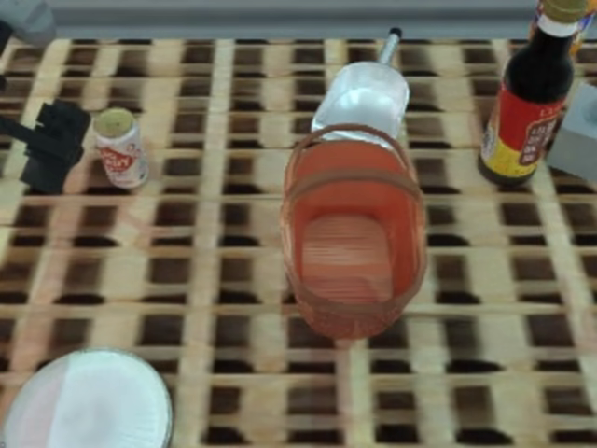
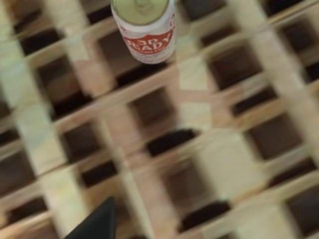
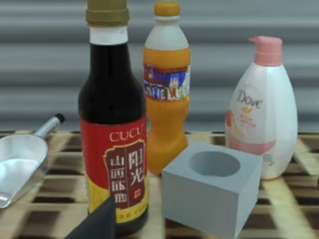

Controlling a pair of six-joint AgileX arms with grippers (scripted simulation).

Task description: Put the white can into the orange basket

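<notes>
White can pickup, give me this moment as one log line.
stage: approach | left gripper: beside white can, not holding | orange basket: empty, table centre | right arm: parked by dark bottle

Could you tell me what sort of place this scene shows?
Probably a simulated kitchen or pantry tabletop: a slatted wooden table holding a dark sauce bottle, an orange drink bottle, a white can and an orange basket.

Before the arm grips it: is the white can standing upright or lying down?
Upright. The white can stands on the table, round metal top facing up, near the left gripper.
</notes>
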